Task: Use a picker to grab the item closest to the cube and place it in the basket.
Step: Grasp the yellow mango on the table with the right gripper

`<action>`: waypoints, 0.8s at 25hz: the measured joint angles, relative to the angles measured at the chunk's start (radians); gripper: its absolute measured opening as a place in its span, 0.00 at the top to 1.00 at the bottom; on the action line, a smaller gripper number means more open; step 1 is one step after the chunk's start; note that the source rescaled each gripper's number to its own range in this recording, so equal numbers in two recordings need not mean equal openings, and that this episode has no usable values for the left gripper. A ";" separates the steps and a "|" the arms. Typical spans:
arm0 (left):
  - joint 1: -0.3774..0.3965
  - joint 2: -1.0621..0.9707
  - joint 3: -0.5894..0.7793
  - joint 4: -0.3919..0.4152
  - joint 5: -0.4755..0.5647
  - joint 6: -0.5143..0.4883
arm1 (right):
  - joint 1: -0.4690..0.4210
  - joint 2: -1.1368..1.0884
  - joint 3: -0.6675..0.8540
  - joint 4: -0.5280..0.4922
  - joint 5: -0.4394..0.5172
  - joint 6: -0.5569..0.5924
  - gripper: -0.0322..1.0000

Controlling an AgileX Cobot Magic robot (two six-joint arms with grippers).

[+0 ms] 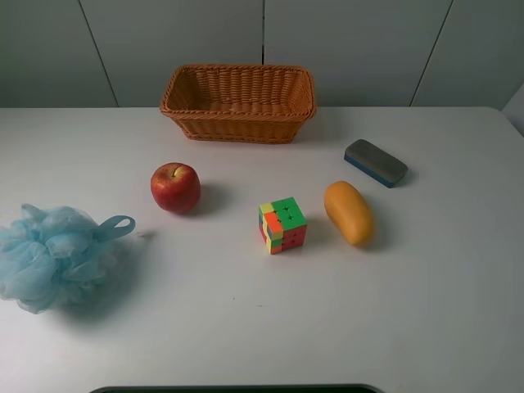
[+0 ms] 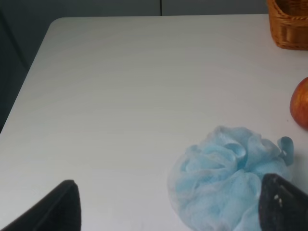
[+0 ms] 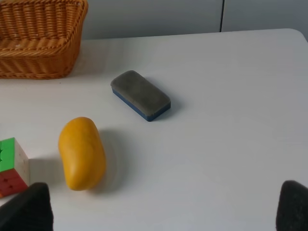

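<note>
A multicoloured cube (image 1: 282, 225) sits mid-table, its edge also in the right wrist view (image 3: 12, 166). A yellow mango (image 1: 349, 212) lies just to its right, the nearest item to it, also seen in the right wrist view (image 3: 82, 153). A red apple (image 1: 175, 187) stands farther off to the cube's left. The wicker basket (image 1: 237, 102) stands at the back and looks empty. Neither gripper shows in the exterior view. My left gripper (image 2: 171, 192) is open, short of the blue bath pouf (image 2: 226, 178). My right gripper (image 3: 163, 192) is open, short of the mango.
A grey and blue eraser (image 1: 375, 162) lies at the back right of the mango, also in the right wrist view (image 3: 140, 95). The blue pouf (image 1: 53, 254) lies at the table's left edge. The apple's edge (image 2: 301, 103) and basket corner (image 2: 288, 24) show in the left wrist view.
</note>
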 joint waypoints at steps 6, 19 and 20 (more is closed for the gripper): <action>0.000 0.000 0.000 0.000 0.000 0.000 | 0.000 0.000 0.000 0.000 0.000 0.000 0.00; 0.000 0.000 0.000 0.000 0.000 0.000 | 0.000 0.000 -0.019 0.000 0.018 0.000 0.00; 0.000 0.000 0.000 0.000 0.000 0.000 | 0.000 0.007 -0.041 0.000 0.023 0.000 0.00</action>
